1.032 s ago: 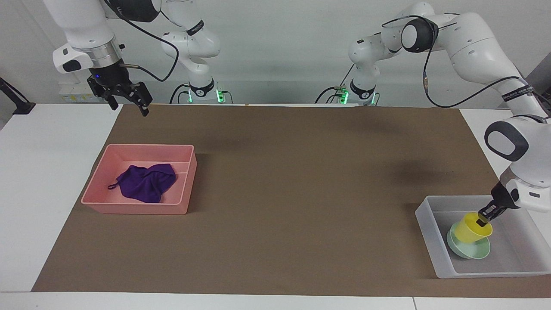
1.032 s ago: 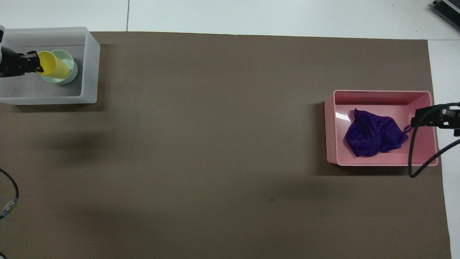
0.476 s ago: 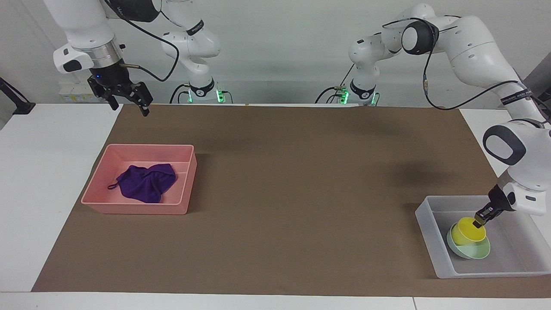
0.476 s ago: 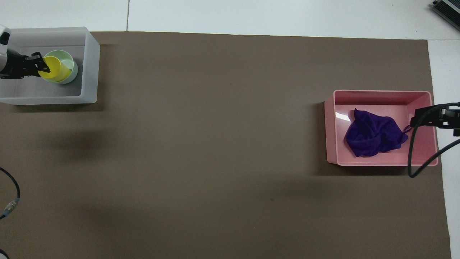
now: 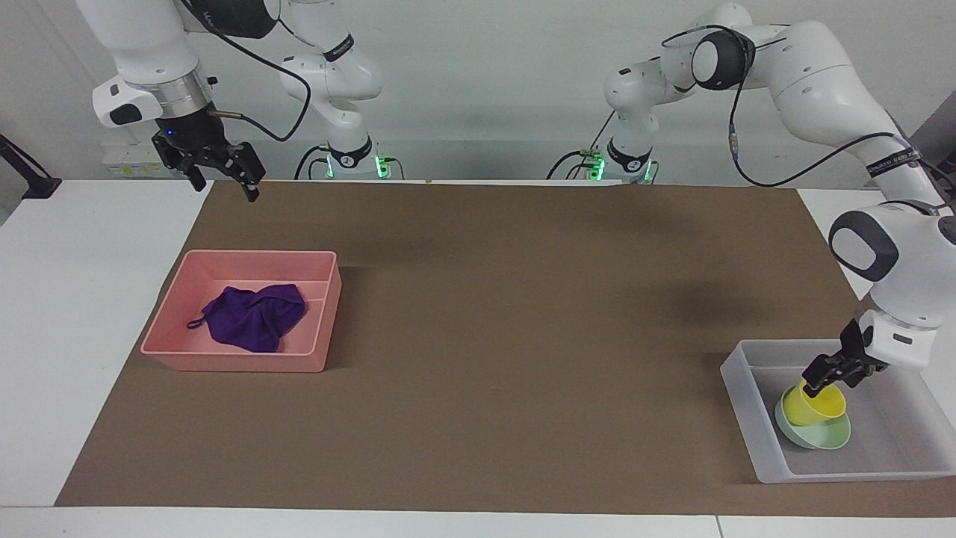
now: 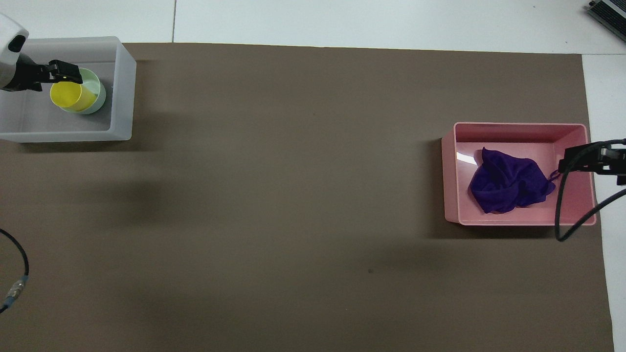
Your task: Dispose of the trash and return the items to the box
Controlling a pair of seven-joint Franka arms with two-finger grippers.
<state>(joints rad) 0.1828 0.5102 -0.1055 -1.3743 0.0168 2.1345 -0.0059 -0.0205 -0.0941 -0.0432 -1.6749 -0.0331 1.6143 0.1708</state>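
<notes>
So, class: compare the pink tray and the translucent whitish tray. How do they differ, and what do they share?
The pink tray is opaque; the whitish tray is translucent. The pink tray holds a purple rag; the whitish tray holds a yellow cup resting in a green bowl. The pink tray sits toward the right arm's end, the whitish toward the left arm's. Both are low-walled rectangles.

A yellow cup (image 5: 815, 403) sits in a mint-green bowl (image 5: 818, 433) inside a translucent whitish box (image 5: 754, 426), a deep-purple rag (image 5: 252, 317) lies in a pink tray (image 5: 224, 360), both on a plain brown mat (image 5: 508, 329) over a white table (image 5: 67, 314), and the white arms carry black grippers.
</notes>
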